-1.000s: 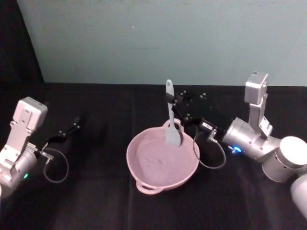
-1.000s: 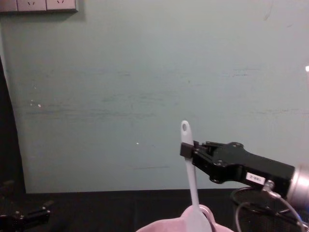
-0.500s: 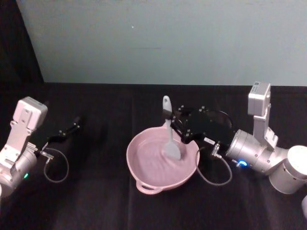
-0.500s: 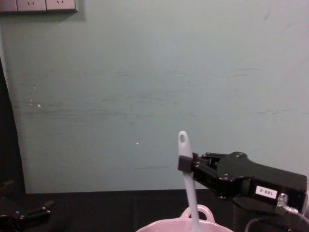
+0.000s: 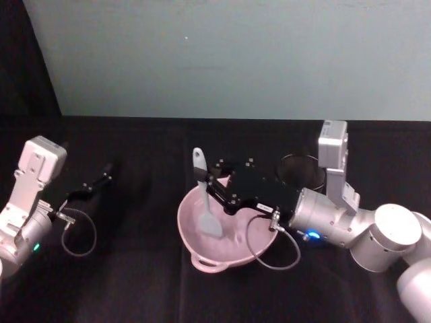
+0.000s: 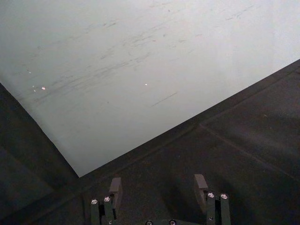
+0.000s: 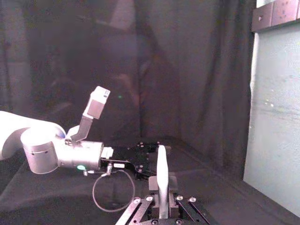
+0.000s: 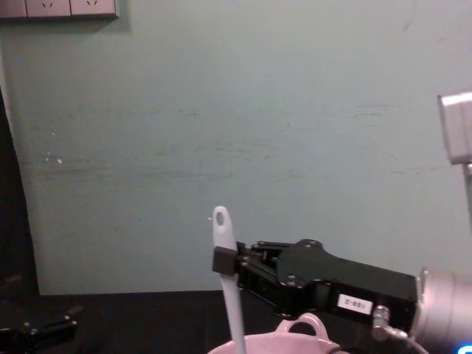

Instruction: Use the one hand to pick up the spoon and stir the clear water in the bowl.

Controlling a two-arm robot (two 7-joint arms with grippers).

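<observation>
While the right gripper (image 5: 205, 182) reaches in from the right over the bowl (image 5: 183, 225), its fingers are clamped on the spoon (image 5: 211, 222), high on the handle, just under the hole end. Spoon stands near upright, top leaning slightly toward the robot's left. Blade is down inside the bowl, on its left half. Whether the blade tip touches the bowl floor: cannot tell. Water surface: cannot make it out.

Chest view, same grip: right gripper (image 8: 225, 260) pinches the spoon (image 8: 230, 295) handle from the right, and the hole end sticks up above the fingers. The handle drops out of sight at the bowl (image 8: 273, 343) rim. The bowl's arched loop handle (image 8: 299, 324) shows at the rim, below the gripper body. The white label (image 8: 352, 302) on that body faces the camera.

Right wrist view: spoon (image 7: 162, 176) handle sits between the two fingers, jaws tight on it.

Behind the right arm stands the black mesh cup (image 5: 299, 168) on the table (image 5: 135, 282), apart from the bowl.

Parked: left gripper (image 5: 100, 182), low over the table's left side, well apart from the bowl. Left wrist view shows its fingers (image 6: 115, 187) spread apart over the black table.
</observation>
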